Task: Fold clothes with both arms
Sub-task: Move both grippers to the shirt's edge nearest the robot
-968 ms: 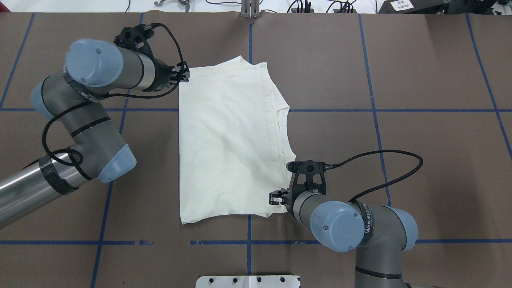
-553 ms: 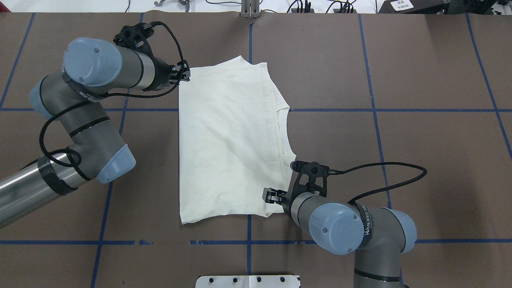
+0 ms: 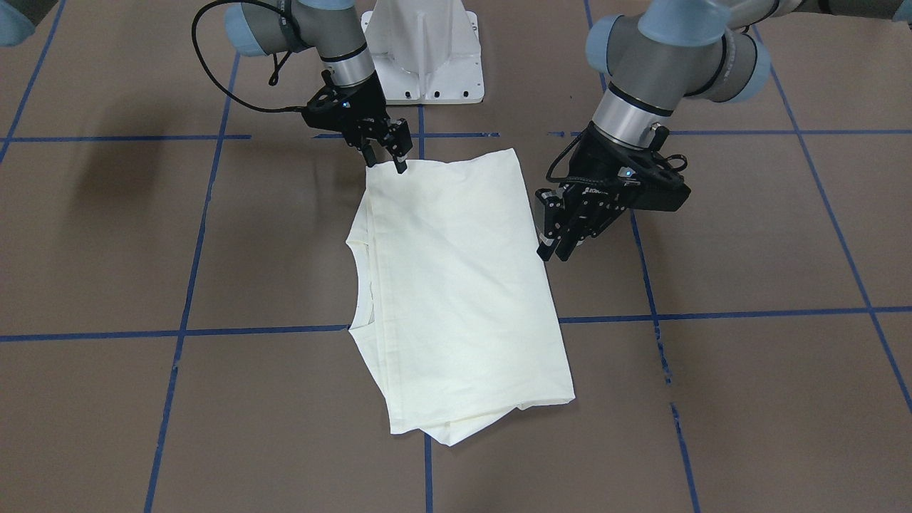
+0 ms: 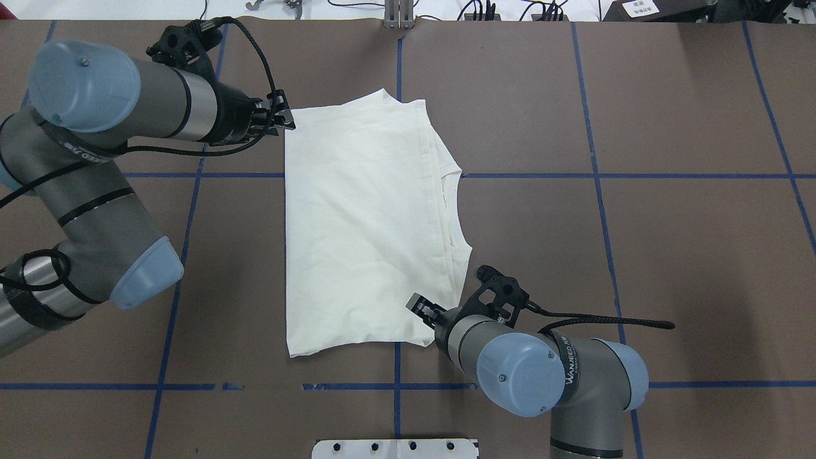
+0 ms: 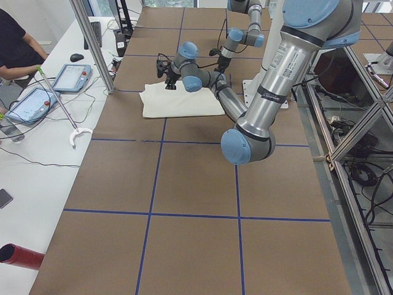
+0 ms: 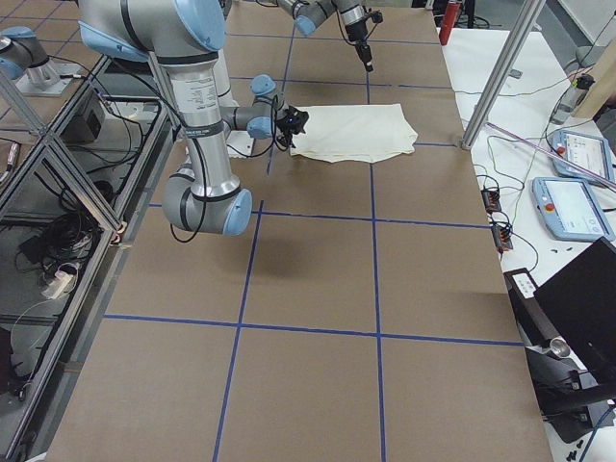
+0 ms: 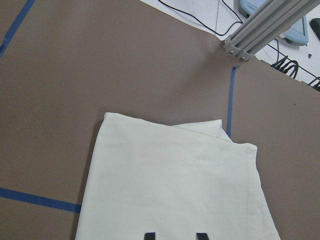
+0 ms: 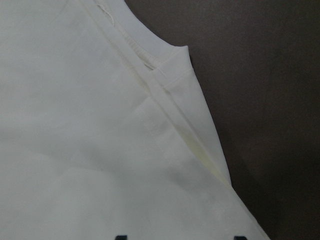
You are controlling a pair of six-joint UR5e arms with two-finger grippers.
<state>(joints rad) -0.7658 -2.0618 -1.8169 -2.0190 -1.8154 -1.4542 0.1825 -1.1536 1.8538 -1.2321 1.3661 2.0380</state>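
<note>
The cream-white shirt [image 4: 363,223] lies folded into a tall rectangle at the table's middle, plain side up, its collar [image 4: 451,210] on the right edge. No print shows. My left gripper [image 4: 285,121] hangs raised beside the shirt's far left corner, open and holding nothing; in the left wrist view its fingertips [image 7: 148,235] stand apart high above the cloth [image 7: 175,190]. My right gripper [image 4: 421,307] is open, low over the near right corner by the collar. The front view shows it [image 3: 388,158] at the shirt's [image 3: 456,285] top corner. Its wrist view has cloth [image 8: 100,150] on the left and bare table on the right.
Blue tape lines [image 4: 593,175] cross the brown table. The white base pedestal [image 3: 424,57] stands at the robot's edge. A metal post [image 4: 398,16] rises at the far edge. A side bench [image 5: 55,129] holds tablets, with a person [image 5: 15,43] seated there.
The left arm has lifted beside the far left corner. The right gripper has slid left and forward over the shirt's near right corner.
</note>
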